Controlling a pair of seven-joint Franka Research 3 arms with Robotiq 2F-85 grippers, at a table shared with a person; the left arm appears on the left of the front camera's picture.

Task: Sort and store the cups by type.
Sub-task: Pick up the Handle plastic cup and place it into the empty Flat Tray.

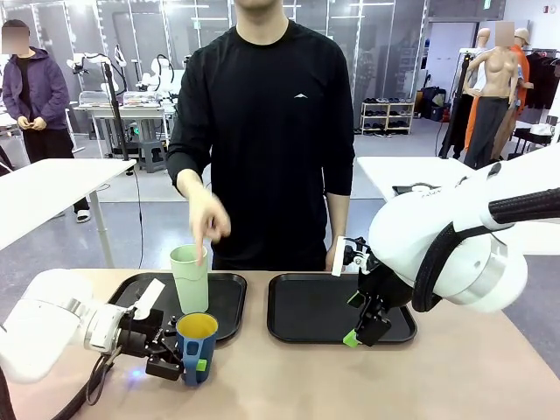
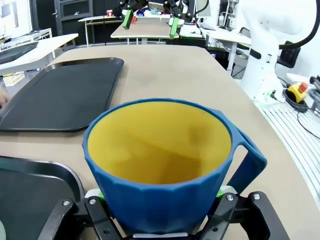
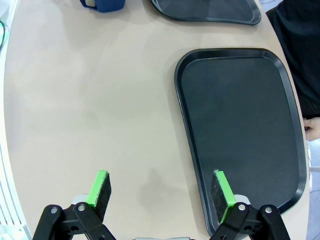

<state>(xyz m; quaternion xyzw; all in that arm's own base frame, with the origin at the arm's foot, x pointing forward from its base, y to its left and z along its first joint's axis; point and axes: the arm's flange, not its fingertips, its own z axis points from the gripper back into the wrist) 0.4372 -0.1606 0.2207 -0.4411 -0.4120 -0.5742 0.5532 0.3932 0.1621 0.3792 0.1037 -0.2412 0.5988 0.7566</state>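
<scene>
The dark blue handled mug (image 1: 194,343) with its yellow-orange inside stands upright just in front of the left tray, and my left gripper (image 1: 197,366) is shut on its lower body. In the left wrist view the mug (image 2: 160,165) sits between the green pads (image 2: 93,194), handle to the right. The pale mint-green tumbler (image 1: 189,280) stands upright on the left black tray (image 1: 229,302), with the person's hand (image 1: 207,220) reaching down to its rim. My right gripper (image 1: 362,331) hangs open over the right tray's front edge; its pads (image 3: 100,187) hold nothing.
The right black tray (image 1: 311,306) has nothing on it and appears again as the tray (image 3: 240,125) under my right gripper (image 3: 161,192). The person stands close behind both trays at the far edge. Bare tabletop (image 1: 350,385) stretches across the front.
</scene>
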